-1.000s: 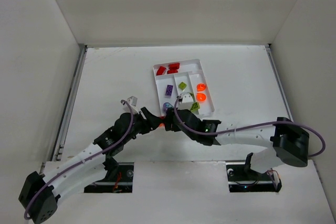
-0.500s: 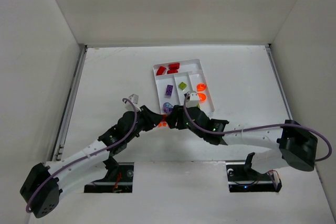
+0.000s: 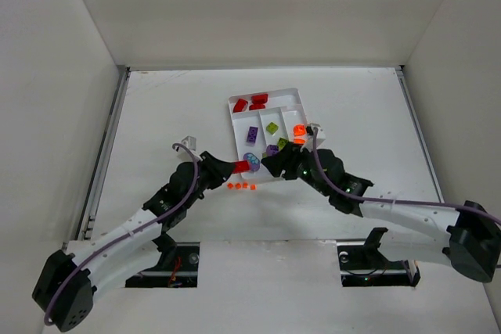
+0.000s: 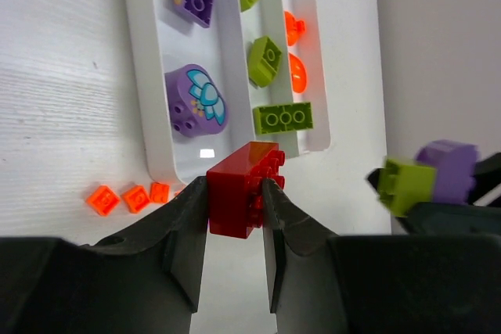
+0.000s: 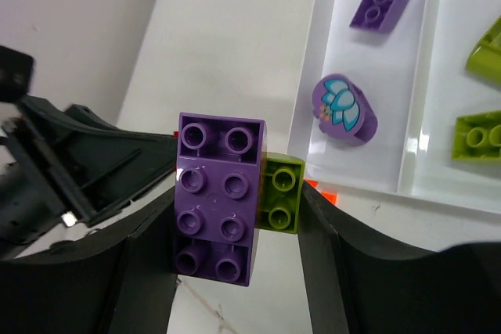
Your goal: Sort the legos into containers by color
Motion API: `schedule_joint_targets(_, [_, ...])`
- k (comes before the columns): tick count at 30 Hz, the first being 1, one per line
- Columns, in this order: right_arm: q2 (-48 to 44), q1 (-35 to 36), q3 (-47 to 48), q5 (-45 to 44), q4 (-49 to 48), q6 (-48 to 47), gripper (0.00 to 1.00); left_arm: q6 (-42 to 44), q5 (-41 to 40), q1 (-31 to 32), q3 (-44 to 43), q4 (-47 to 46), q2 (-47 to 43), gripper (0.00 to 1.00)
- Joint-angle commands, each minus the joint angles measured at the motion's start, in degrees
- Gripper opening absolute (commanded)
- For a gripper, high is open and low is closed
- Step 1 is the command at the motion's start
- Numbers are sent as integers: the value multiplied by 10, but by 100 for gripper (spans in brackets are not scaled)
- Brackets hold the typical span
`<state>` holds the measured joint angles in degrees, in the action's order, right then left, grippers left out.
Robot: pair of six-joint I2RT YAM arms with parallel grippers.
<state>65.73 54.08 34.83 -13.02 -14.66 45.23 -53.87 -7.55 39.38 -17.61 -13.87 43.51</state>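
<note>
Pulled apart: left claw [image 4: 235,202] clamps red brick [image 4: 244,184] between jaws; right claw [image 5: 233,228] pinches purple-green stack [image 5: 218,193].

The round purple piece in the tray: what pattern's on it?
The round purple piece bears a pale blue flower, clearest in right wrist view.

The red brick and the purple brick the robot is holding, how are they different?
The red brick is in the left gripper; the purple brick is in the right gripper. The red brick is alone; the purple brick has a lime green brick stuck to its side. Both are pinched between two fingers, neither yet in the tray.
</note>
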Motion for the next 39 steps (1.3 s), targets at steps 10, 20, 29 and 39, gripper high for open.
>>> schedule_joint_targets(10, [-52,-137,-54,-48,-24,-46,42,80,12,-51,-277,-105,298,13])
schedule_joint_targets(20, [-72,-208,-108,-13,-56,-44,43,71,113,-106,-666,-64,691,13])
schedule_joint_targets(29, [-80,-215,-113,-7,-55,-49,43,56,135,-103,-847,-32,844,15])
schedule_joint_targets(39, [-71,-213,-110,-5,-56,-49,43,68,111,-100,-859,-13,874,41])
